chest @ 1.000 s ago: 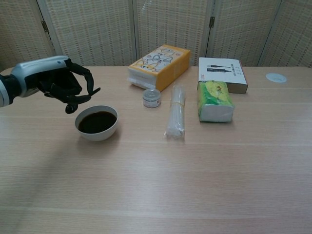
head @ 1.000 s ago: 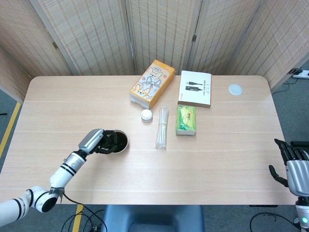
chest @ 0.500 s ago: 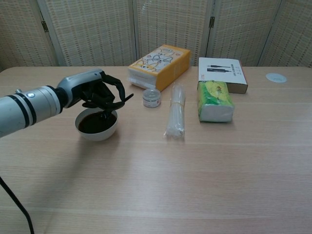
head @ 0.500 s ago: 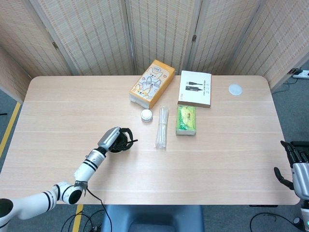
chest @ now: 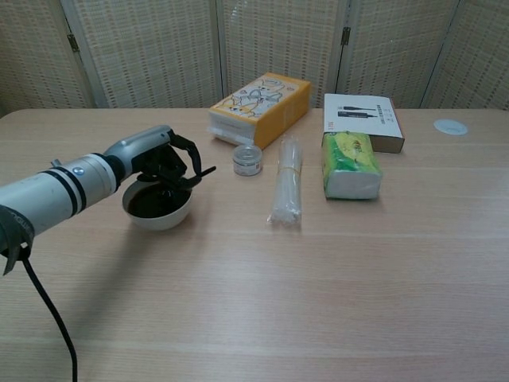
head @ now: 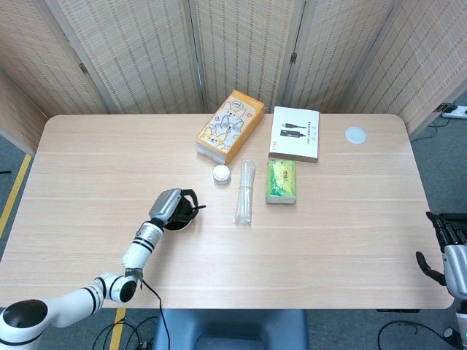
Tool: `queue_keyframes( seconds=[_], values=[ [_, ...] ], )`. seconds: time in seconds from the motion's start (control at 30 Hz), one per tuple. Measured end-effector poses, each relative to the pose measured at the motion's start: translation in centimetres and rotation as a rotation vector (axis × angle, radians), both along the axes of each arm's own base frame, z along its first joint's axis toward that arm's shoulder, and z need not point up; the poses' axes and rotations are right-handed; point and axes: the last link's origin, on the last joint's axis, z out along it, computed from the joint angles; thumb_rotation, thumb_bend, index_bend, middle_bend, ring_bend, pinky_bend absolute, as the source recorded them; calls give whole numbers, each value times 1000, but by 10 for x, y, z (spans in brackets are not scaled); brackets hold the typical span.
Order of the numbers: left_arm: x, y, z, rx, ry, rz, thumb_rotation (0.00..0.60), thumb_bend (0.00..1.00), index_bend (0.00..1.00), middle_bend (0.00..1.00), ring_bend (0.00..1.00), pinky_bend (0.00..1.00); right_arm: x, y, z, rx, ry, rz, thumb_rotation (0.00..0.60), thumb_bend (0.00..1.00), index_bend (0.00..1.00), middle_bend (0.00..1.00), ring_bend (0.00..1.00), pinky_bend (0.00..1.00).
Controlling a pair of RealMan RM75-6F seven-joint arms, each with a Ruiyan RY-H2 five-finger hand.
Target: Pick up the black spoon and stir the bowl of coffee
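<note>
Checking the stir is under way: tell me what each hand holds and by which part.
The left hand holds the black spoon over the bowl of coffee; its fingers hide the exact grip point. The right hand, off the table, holds nothing.

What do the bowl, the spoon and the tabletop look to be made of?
Bowl: white, smooth and faintly glossy, probably ceramic or plastic. Spoon: thin, matte black, likely plastic; only its handle end shows beyond the left hand. Tabletop: pale wood grain with an even sheen, possibly laminate.

left hand (chest: 163, 163) with black spoon (chest: 197, 174) lowered into bowl (chest: 159, 216)
</note>
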Motion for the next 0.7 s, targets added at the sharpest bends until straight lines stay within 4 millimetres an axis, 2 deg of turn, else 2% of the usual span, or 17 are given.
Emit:
queue_keyframes(
  seconds=[0.43, 0.7],
  values=[
    [-17, -3, 5, 13, 16, 34, 600, 448, 634, 942, 932, 1000, -1, -4, -1, 11, -2, 1, 600, 268, 98, 181, 256, 245],
    [-16, -15, 2, -12, 19, 14, 600, 448, 634, 942, 932, 1000, -2, -5, -3, 13, -8, 7, 600, 267, 98, 181, 259, 245]
  ],
)
